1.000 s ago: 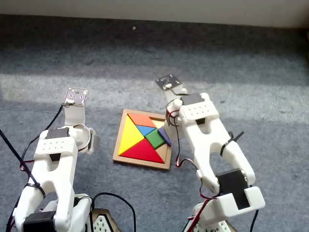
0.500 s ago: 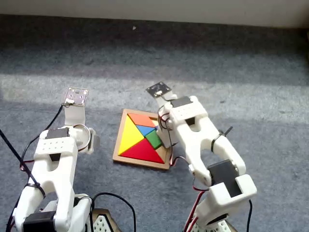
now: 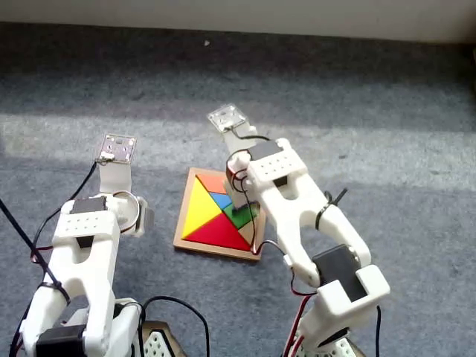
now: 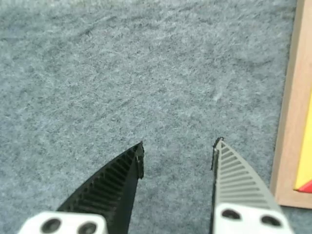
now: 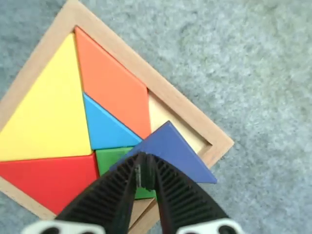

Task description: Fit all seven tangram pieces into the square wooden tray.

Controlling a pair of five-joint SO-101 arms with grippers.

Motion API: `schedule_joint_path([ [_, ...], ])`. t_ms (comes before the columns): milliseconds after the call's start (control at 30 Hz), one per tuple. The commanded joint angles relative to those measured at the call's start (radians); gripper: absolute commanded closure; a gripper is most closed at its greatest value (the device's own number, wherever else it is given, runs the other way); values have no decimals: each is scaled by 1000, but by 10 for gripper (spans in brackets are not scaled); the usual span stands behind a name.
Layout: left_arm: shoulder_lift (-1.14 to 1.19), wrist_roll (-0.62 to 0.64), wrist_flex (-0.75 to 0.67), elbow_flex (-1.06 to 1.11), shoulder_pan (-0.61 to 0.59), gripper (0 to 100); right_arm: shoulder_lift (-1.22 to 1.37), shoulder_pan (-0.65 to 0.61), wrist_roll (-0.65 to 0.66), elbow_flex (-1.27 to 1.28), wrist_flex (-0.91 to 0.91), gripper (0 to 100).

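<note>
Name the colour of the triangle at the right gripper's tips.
The triangle is dark blue, clearest in the right wrist view.

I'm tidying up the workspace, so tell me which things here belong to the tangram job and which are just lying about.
Belongs to the job: wooden tray, yellow triangle, red triangle, orange piece, light blue triangle, green piece, dark blue triangle, right pincer, left pincer.
Just lying about: grey carpet, black cable.
</note>
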Motion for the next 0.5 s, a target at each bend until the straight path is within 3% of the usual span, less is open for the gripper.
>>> schedule_joint_path([
  [0,-19,5,-14,-7,2,758,-21,7,-12,-50,-28,992],
  [267,-19,5,-14,-7,2,758,-85,124,-8,-45,-30,992],
  [467,-19,5,-12,-7,2,758,-85,209,-8,-1,-140,992],
])
